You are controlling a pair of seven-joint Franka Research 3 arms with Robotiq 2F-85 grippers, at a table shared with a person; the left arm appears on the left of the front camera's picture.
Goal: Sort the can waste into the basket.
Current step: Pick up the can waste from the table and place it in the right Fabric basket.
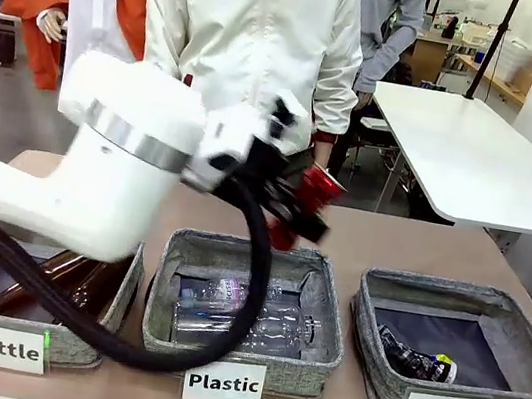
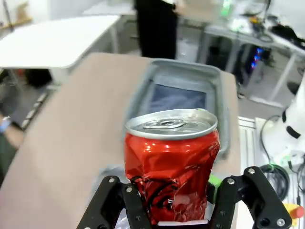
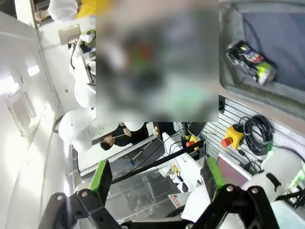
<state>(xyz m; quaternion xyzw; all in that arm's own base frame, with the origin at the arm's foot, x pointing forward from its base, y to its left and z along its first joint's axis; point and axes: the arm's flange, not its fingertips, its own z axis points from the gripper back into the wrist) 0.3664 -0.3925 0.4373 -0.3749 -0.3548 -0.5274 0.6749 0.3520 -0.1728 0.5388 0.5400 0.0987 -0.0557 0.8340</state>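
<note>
My left gripper (image 1: pixel 300 210) hangs above the far rim of the middle basket, shut on a crushed red can (image 1: pixel 313 195) with a silver top. The left wrist view shows that red can (image 2: pixel 170 162) upright between the black fingers (image 2: pixel 135 202), with the grey basket (image 2: pixel 217 86) labelled "Can" lying beyond it. A dark can (image 1: pixel 415 361) with green-yellow print lies inside the "Can" basket (image 1: pixel 374 363) at the front right. In the right wrist view my right gripper (image 3: pixel 156 179) is open with nothing between its green pads, and the dark can (image 3: pixel 250 62) lies in the basket (image 3: pixel 228 78).
Two more grey baskets stand along the front edge: "Plastic" (image 1: pixel 158 319) with clear bottles in the middle, "Bottle" (image 1: pixel 113 322) with brown glass bottles at the left. A person in a white jacket (image 1: pixel 251 35) stands at the far side. A white table (image 1: pixel 484 163) is behind.
</note>
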